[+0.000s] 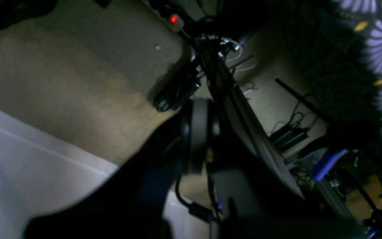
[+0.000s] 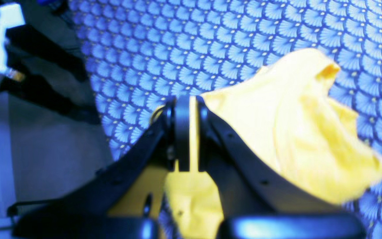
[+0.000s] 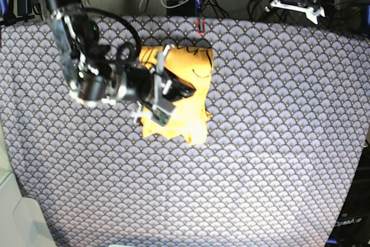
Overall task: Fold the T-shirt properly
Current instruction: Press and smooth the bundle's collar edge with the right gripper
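The right gripper [image 2: 189,132] is held empty above the yellow T-shirt [image 3: 179,99], its black jaws pressed together. The garment lies bunched on the scale-patterned cloth [image 3: 260,143], near the middle of the table, its middle hidden beneath the right arm [image 3: 87,56]. In the wrist view the shirt's loose edge is blurred, and part of it is cut off behind the fingers [image 2: 181,139]. The left gripper [image 1: 199,132] is dark and smeared in its own camera, jaws shut with nothing visible between them; behind it dim cables [image 1: 211,56] and a red light [image 1: 173,19] can be made out.
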Available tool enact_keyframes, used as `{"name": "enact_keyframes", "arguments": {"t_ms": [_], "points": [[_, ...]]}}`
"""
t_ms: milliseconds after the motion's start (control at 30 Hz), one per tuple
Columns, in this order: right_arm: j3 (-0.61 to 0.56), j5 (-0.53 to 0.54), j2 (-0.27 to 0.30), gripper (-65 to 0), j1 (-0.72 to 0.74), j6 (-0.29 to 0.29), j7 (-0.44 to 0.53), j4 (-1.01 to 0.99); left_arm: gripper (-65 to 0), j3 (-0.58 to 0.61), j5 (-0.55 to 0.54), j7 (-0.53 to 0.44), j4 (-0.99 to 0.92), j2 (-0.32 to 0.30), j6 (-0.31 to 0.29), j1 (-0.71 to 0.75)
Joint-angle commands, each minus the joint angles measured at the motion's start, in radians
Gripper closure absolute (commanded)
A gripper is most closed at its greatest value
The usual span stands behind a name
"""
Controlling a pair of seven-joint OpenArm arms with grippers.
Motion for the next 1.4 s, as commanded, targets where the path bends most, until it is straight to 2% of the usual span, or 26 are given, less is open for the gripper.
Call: {"name": "enact_keyframes", "arguments": {"t_ms": [0, 267, 433, 767, 1000, 1133, 1233, 1367], "points": [[-0.013, 0.016, 0.001, -1.8, 0.045, 0.007, 0.031, -0.018, 0.0, -0.003, -0.005, -0.001, 0.013, -0.003, 0.002, 0.013], [-0.140, 0.016, 0.005, -1.8, 0.197, 0.007, 0.218, -0.345, 0.0, -0.003, 0.002, -0.001, 0.013, 0.005, 0.002, 0.033], [-0.247, 0.016, 0.008, -1.8, 0.247, 0.007, 0.370, -0.506, 0.0, -0.003, 0.002, 0.007, 0.013, 0.005, 0.002, 0.033], [-0.416, 0.016, -0.028, -1.8, 0.355, 0.007, 0.607, -0.811, 0.0, -0.003, 0.004, 0.008, 0.013, 0.008, 0.005, 0.045], [-0.424, 0.016, -0.053, -1.8, 0.382, 0.007, 0.643, -0.928, 0.0, -0.003, 0.004, 0.008, 0.013, 0.010, 0.006, 0.045], [-0.424, 0.015, -0.034, -1.8, 0.390, 0.007, 0.628, -0.900, 0.0, -0.003, 0.004, 0.008, 0.013, 0.010, 0.006, 0.042], [-0.419, 0.021, -0.004, -1.8, 0.398, 0.007, 0.548, -0.831, 0.0, -0.003, 0.004, 0.005, 0.013, 0.011, 0.005, 0.039], [-0.415, 0.022, 0.035, -1.6, 0.364, 0.007, 0.426, -0.610, 0.0, -0.003, 0.004, 0.001, 0.013, 0.011, 0.003, 0.036]]}}
